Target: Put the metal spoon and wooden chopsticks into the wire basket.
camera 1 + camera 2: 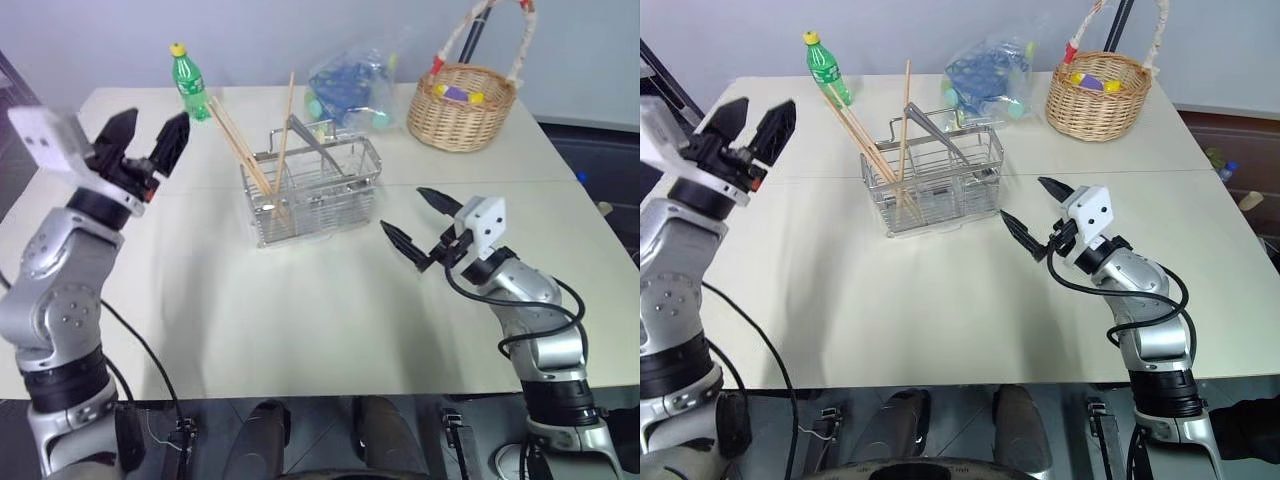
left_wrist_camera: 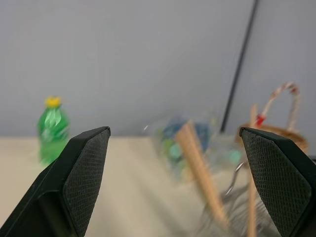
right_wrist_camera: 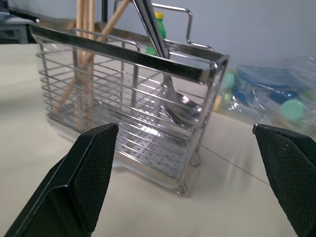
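**Operator:** Left eye view status is requested: what is completed?

**Inspector:** The wooden chopsticks (image 1: 245, 150) are seen standing tilted in the end compartment of the wire basket (image 1: 316, 195) on the robot's left side. The metal spoon (image 3: 170, 94) is seen leaning in the basket, bowl down near the floor grid. Both items are judged placed; no item is left on the counter (image 1: 300, 320), so the task is judged essentially complete.

**Operator:** How are the fingers positioned?

**Inspector:** The left gripper (image 1: 145, 140) is raised clear of the counter, beside the basket on the robot's left, fingers spread wide, nothing held. The right gripper (image 1: 410, 222) is kept near the basket's opposite end, apart from it, fingers likewise wide and empty.
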Motion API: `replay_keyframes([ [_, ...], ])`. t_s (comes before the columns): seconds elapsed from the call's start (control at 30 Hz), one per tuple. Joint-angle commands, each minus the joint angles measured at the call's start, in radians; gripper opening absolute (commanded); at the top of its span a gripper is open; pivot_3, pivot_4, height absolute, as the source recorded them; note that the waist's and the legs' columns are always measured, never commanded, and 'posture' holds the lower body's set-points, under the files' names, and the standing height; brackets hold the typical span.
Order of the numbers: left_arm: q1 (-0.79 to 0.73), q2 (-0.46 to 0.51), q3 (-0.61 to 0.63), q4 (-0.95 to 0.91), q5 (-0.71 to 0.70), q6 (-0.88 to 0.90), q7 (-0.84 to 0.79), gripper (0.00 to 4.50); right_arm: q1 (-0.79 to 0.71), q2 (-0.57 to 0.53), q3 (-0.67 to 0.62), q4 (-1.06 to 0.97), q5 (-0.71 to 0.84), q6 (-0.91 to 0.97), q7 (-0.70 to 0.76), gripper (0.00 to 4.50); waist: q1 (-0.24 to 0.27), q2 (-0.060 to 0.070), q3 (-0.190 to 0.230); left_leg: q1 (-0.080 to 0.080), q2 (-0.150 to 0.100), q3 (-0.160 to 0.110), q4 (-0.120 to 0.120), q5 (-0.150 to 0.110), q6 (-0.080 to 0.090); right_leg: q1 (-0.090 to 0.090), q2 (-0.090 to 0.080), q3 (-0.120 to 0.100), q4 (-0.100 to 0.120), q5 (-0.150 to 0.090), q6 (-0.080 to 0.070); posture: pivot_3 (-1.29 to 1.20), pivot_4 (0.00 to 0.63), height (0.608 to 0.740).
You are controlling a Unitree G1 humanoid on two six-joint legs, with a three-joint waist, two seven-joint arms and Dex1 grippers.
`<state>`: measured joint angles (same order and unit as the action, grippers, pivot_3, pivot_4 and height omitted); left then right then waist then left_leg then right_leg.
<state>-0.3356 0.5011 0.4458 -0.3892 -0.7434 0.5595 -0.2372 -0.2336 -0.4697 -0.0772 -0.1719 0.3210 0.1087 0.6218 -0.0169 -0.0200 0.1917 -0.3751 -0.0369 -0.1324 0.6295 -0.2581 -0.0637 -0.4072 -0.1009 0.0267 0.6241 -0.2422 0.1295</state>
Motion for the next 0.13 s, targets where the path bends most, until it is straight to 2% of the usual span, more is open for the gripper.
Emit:
replay_keyframes([
  [0.03, 0.071, -0.007, 0.010, -0.025, 0.049, -0.051, -0.009, 4.40, 0.014, 0.007, -0.023, 0.007, -0.015, -0.040, -0.013, 4.50, 0.000, 0.000, 0.000, 0.000, 0.000, 0.000, 0.000, 0.000, 0.000, 0.000, 0.000, 0.000, 0.000, 0.000, 0.000, 0.00, 0.150, 0.740],
  [0.13, 0.124, -0.026, -0.001, -0.010, 0.085, -0.082, -0.011, 4.40, 0.022, 0.012, -0.025, 0.036, -0.028, -0.061, -0.023, 4.50, 0.002, 0.000, 0.000, 0.000, 0.000, 0.000, 0.000, 0.000, 0.000, 0.000, 0.000, 0.000, 0.000, 0.000, 0.000, 0.00, 0.150, 0.740],
])
